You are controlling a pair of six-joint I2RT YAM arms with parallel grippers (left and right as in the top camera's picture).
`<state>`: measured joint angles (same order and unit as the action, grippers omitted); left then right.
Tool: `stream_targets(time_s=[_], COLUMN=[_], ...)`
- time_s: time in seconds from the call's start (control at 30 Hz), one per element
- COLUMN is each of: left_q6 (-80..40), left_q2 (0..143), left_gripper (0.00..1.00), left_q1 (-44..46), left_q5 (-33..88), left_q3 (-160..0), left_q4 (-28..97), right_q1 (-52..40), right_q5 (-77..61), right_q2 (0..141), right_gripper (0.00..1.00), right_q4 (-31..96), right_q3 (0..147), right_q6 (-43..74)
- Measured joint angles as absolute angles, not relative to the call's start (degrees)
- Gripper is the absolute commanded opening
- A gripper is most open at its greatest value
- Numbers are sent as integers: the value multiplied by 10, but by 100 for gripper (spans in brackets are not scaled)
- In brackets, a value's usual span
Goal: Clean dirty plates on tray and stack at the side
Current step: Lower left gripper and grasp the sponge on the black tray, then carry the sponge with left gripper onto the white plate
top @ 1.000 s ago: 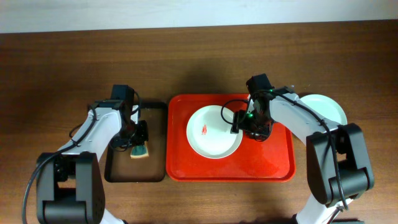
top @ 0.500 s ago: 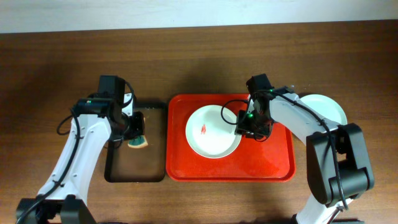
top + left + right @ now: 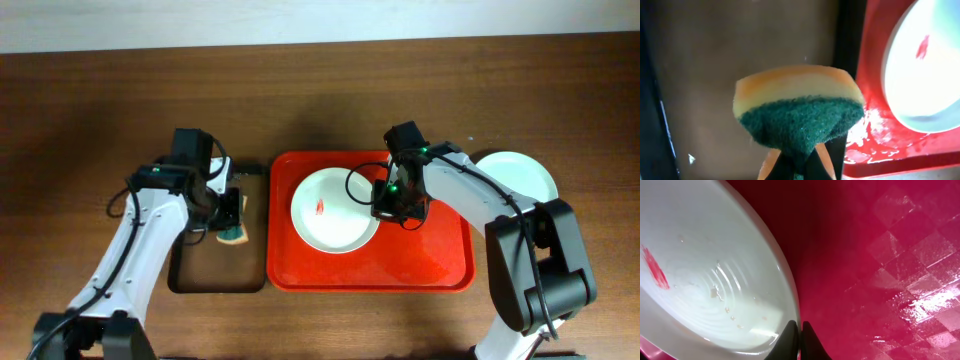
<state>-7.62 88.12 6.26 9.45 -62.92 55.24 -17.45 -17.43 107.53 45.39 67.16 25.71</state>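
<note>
The left jaws are clamped on a sponge (image 3: 799, 112), yellow on top with a green scouring face that is squeezed to a point where the jaws pinch it at the bottom of the left wrist view. Seen from overhead, the sponge is over the right part of the black tray (image 3: 195, 275), left of centre in the frame, with the tray's brown floor beneath it. Just beside the black tray, in the middle of the frame, lies the red tray (image 3: 430, 265). A white plate (image 3: 335, 225) sits in its left half, with a small red smear (image 3: 319, 207) left of the plate's centre. The right jaws are closed on this plate's right rim. In the right wrist view the dark fingertips (image 3: 789, 342) meet on either side of the rim at the bottom edge, with wet red tray floor beside them. A second pale plate (image 3: 525, 175) rests on the brown tabletop (image 3: 320, 100), just off the red tray's upper right corner.
</note>
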Motion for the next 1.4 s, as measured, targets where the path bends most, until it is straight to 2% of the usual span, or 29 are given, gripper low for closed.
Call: stream_targets(time_s=[0.1,0.27,0.57,0.6,0.63,0.67,0.73,0.8,0.83,0.87,0.9,0.93,0.97,1.17,1.2,1.27,1.4], left_q6=[-75,-75,-92,-92,-92,-92,-92,-92,-92,-92,-92,-92,-92,-92,-92,-92,-92], left_q2=[883,884,923,924,929,934,935,936,936,939,941,942,942,942,942,942,942], left_gripper=[0,0,0,0,0,0,0,0,0,0,0,0,0,0,0,0,0], left_q1=[63,63,63,63,63,63,63,63,63,63,63,63,63,63,63,63,63], left_q5=[95,95,84,84,83,83,83,77,75,75,75,75,75,75,75,75,75], left_q3=[-544,-462,-460,-465,-474,-483,-492,-493,-493,-494,-494,-494,-494,-494,-494,-494,-494], left_q4=[460,373,357,364,378,390,401,401,401,401,400,399,398,399,399,400,399], right_q1=[-175,-175,-175,-175,-175,-175,-175,-175,-175,-175,-175,-175,-175,-175,-175,-175,-177], right_q5=[-175,-174,-175,-175,-174,-174,-174,-175,-176,-176,-176,-176,-176,-176,-176,-176,-176], right_q2=[1075,1075,1075,1075,1075,1075,1075,1075,1075,1075,1075,1075,1075,1075,1075,1075,1075], right_gripper=[4,4,5,20,29,28,4,51,55,55,41,17,4,4,11,32,32], right_q4=[454,451,450,450,450,452,467,476,480,479,477,477,478,478,477,477,475], right_q3=[672,672,672,672,672,672,672,672,672,672,672,672,672,672,672,672,672], right_q6=[257,257,257,257,257,256,255,257,259,258,263,269,270,272,272,270,270])
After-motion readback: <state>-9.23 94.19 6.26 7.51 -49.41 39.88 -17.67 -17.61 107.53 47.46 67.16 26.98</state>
